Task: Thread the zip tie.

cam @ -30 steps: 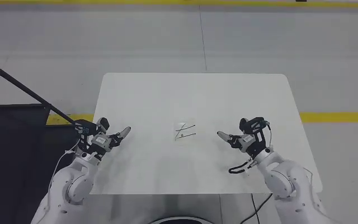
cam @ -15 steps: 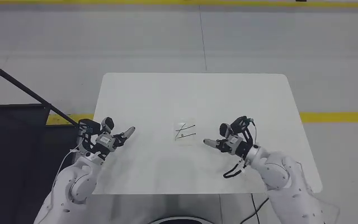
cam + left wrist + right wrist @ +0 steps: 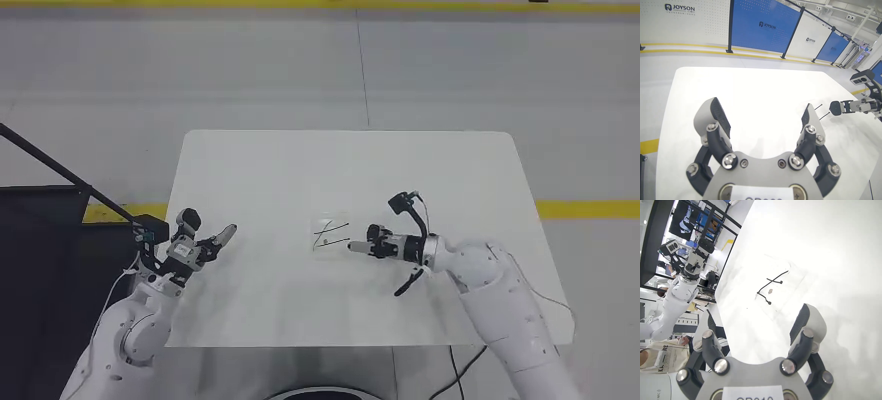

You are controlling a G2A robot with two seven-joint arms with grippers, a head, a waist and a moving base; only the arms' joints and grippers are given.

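place: robot lab | evidence: blue partition panels (image 3: 762, 24), yellow floor line (image 3: 590, 209)

From above, the zip ties (image 3: 331, 235) are too small for you to tell head from tail. In the left wrist view, a finger (image 3: 811, 121) of the left hand (image 3: 762, 105) hides all but their tips.

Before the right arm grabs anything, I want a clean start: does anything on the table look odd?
Only small things: the zip ties lie crossed on a clear sheet, one sharply bent, with a brownish speck beside them. Nothing looks spilled or broken.
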